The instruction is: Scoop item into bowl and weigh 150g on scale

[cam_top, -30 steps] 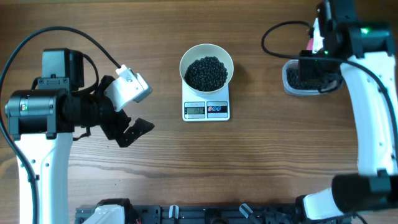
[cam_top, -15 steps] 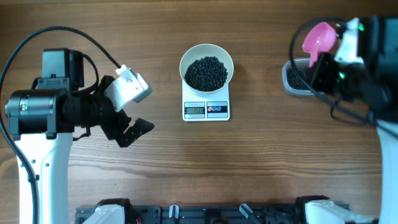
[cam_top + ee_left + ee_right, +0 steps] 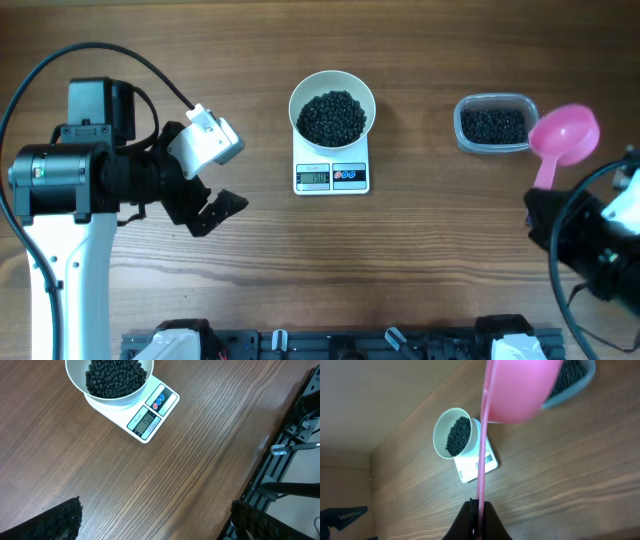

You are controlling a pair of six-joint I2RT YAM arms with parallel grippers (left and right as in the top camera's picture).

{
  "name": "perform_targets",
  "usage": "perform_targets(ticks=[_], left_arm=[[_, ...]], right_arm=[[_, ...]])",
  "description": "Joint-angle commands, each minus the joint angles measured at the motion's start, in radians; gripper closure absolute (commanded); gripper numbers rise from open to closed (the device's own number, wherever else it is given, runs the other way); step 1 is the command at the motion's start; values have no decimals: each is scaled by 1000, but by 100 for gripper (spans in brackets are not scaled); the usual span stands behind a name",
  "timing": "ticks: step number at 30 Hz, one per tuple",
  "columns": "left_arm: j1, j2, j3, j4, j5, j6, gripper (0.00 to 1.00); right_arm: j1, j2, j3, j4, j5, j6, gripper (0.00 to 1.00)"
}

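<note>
Since half a second ago the right arm has swung away from the far side of the worktop toward its near edge, right of the small white rectangular kitchen scale (image 3: 332,176), carrying the pink plastic scoop (image 3: 565,135) off the clear rounded-rectangular plastic tub (image 3: 493,124), which now shows uncovered; the left arm has not moved. The right gripper (image 3: 477,516) is pressed together on the end of the scoop's thin handle, pinching it between black fingers (image 3: 490,522). From above, the handle runs from that gripper up to the cup, whose open pink inside faces up, well to the right of the scale and just past the tub's edge farthest from the scale. Whether the cup touches the tub cannot be told. The tub stands on the wooden worktop (image 3: 420,260) to the right of the scale, well apart from it, with some small dark beads lying in it.

A round plain white bowl (image 3: 301,92) sits on the scale's platform, behind its grey display, and holds a heap of the tiny round black beads (image 3: 332,116). In the left wrist view the display appears to read 150, with three small round buttons beside it.

To the left of the scale, well apart from it, the left gripper (image 3: 218,182) hangs above the worktop with its fingers (image 3: 62,520) spread wide, holding nothing
</note>
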Motion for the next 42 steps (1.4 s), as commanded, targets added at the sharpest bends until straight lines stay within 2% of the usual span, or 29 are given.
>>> perform_targets(ticks=[1, 6, 11, 14, 33, 42], left_arm=[[5, -10, 14, -1, 8, 10, 0], [5, -10, 14, -1, 8, 10, 0], [5, -10, 14, -1, 8, 10, 0], [5, -10, 14, -1, 8, 10, 0], [5, -10, 14, -1, 8, 10, 0], [5, -10, 14, -1, 8, 10, 0]], right_arm=[[3, -4, -164, 53, -9, 69, 96], [3, -5, -402, 265, -105, 54, 96], [5, -5, -711, 627, -307, 43, 96], [6, -5, -836, 728, -353, 56, 96], [6, -6, -1276, 1223, -361, 150, 96], [6, -5, -1431, 1319, -324, 266, 96]])
